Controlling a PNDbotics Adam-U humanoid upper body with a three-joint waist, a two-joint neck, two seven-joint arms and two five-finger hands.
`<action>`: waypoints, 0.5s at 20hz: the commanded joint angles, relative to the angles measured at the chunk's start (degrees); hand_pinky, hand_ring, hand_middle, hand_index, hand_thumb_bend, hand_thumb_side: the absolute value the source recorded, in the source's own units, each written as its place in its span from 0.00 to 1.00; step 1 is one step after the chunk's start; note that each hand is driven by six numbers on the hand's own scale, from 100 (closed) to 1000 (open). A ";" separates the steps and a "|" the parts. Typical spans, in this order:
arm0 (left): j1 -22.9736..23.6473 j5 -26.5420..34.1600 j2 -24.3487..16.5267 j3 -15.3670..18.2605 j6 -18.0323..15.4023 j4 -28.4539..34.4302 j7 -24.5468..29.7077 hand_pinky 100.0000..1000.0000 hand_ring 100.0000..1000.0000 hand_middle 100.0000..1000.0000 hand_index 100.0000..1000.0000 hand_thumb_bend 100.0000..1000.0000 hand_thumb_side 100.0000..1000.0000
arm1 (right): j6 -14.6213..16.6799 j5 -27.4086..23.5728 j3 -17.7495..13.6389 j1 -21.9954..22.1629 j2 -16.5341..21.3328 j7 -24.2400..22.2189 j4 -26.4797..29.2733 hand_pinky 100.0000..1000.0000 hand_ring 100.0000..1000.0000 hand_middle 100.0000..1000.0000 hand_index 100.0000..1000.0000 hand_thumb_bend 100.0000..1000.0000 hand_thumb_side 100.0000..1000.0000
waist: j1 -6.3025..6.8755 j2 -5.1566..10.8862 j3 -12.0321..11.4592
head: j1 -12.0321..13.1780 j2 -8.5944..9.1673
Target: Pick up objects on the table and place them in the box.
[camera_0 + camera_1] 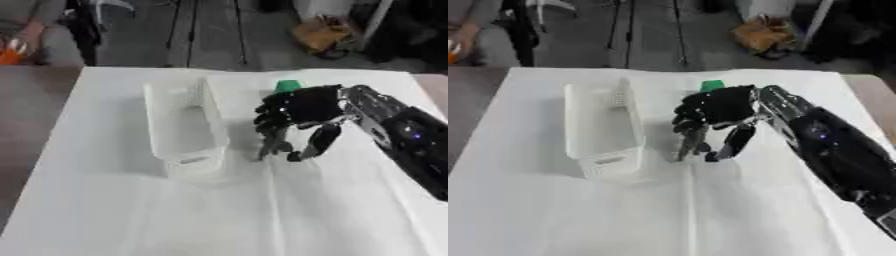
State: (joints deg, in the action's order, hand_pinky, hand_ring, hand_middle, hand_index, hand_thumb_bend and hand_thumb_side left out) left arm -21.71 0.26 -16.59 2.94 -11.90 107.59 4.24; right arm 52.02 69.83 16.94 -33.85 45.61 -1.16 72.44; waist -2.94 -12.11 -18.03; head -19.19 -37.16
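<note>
Both eye views show much the same. The white box [185, 131] lies with its long axis running away from the robot. The right hand [297, 112] hangs beside it, fingers apart and pointing down, holding nothing; a green object [288, 85] peeks behind it

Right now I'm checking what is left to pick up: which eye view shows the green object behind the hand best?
The left eye view, slightly: the green object shows its top clear of the right hand. In the right eye view it shows nearly the same, partly hidden behind the hand. Neither view shows its lower part.
</note>
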 commanded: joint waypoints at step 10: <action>-0.90 0.34 -1.03 -0.09 -0.20 1.04 0.26 0.49 0.93 0.98 0.93 0.41 1.00 | -0.05 10.36 0.88 -1.56 -0.71 9.14 -3.69 1.00 1.00 0.92 1.00 0.38 0.51 | 0.27 -0.18 -0.20 | -0.24 0.83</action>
State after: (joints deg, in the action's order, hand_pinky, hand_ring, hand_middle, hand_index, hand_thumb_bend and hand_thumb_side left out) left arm -21.75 0.38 -16.59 2.66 -12.00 107.60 4.36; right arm 52.02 78.80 18.09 -34.31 43.93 6.99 68.93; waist -2.92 -12.11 -18.15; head -19.30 -36.86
